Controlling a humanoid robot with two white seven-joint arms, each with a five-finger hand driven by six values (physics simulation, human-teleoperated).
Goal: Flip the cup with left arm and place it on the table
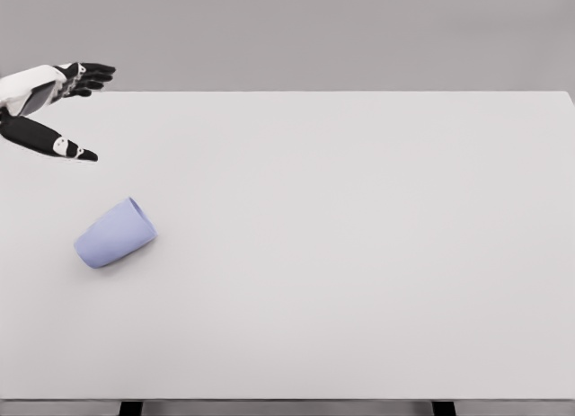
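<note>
Cup (114, 234) lay on its side at about eight o'clock on the table (359, 254), pale lavender, one end pointing toward two o'clock and the other toward eight; which end was the mouth could not be told. Left hand (63, 106) hung at ten o'clock, well apart from the cup, fingers spread wide with the thumb dropped below them, holding nothing. Right arm was not in view.

Flip not begun; the reach looked like the step in hand.

Risks, as judged: a cup on its side can roll. A glancing touch on the curved wall would likely send it along the tabletop, possibly toward the left edge, which sat close at nine o'clock. A grip taken too near one end might let it pivout or slip out mid-turn. Setting it down tilted could tip it over again.

Room: table surface open from twelve through five o'clock, far edge well clear; least margin lay on the left side.
</note>
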